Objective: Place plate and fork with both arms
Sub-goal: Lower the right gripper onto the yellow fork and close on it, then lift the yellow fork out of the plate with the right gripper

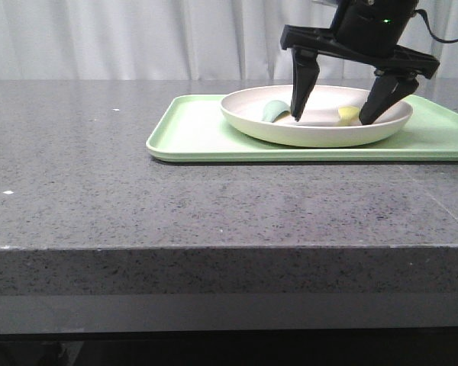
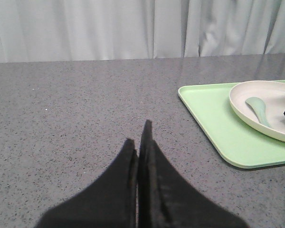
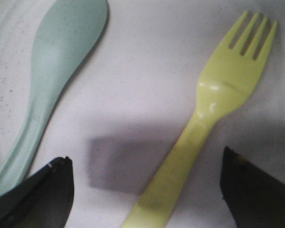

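Note:
The cream plate [image 1: 252,122] sits on the light green tray [image 1: 191,133] at the back right. The pale yellow fork [image 1: 348,114] lies in the plate beside a grey-green spoon [image 1: 275,111]. My right gripper [image 1: 332,114] is open and hangs low over the plate, its fingers on either side of the fork. In the right wrist view the fork [image 3: 213,109] has its handle between the open jaws of the right gripper [image 3: 146,156], not touched, on the plate [image 3: 142,61]. My left gripper [image 2: 138,137] is shut and empty over the bare table, left of the plate [image 2: 237,107]. It is out of the front view.
The grey-green spoon [image 3: 52,80] lies close to one finger of the right gripper. The tray [image 2: 213,123] reaches past the front view's right edge. The grey speckled table [image 1: 99,191] has its front edge near. A white curtain [image 1: 137,38] hangs behind.

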Robot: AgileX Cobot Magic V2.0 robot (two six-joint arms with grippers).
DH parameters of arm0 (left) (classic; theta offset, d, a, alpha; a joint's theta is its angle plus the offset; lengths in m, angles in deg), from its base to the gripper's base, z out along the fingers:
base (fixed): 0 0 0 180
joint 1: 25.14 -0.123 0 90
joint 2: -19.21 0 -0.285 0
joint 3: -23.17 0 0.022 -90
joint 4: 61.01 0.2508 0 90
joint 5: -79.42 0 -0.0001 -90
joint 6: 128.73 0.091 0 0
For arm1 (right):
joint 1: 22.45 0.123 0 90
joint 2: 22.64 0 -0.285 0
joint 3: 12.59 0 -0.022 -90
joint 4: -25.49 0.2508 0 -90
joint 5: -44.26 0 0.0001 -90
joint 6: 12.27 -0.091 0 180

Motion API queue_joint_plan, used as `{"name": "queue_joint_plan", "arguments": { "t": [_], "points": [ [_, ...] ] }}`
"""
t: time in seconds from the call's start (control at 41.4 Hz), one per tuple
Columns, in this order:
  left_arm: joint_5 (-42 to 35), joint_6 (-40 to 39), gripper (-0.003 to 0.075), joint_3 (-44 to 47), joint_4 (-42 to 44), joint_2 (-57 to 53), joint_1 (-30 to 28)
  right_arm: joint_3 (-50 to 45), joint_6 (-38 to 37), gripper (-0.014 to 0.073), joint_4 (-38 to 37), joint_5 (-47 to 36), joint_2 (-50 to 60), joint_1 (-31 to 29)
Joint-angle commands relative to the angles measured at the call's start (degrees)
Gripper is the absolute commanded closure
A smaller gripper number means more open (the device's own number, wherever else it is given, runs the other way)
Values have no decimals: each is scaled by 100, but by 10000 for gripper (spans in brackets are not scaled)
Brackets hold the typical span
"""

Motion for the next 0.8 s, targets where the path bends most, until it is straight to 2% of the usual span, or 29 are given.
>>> {"name": "queue_joint_plan", "arguments": {
  "t": [0.0,0.193,0.314,0.435,0.508,0.653,0.774],
  "points": [
    [-462,-5,738,-157,-6,32,6,181,-2,-49,-18,-109,192,-16],
    [-462,-5,738,-157,-6,32,6,181,-12,-26,-18,-66,147,-16],
    [-462,-5,738,-157,-6,32,6,223,-43,124,-18,8,147,-16],
    [-462,-5,738,-157,-6,32,6,256,-43,370,-18,65,152,-16],
    [-462,-5,738,-157,-6,32,6,256,-43,475,-18,65,172,-16],
    [-462,-5,738,-157,-6,32,6,268,-43,582,-18,65,179,-16],
    [-462,-5,738,-157,-6,32,6,268,-43,592,-18,65,179,-16]
  ]
}}
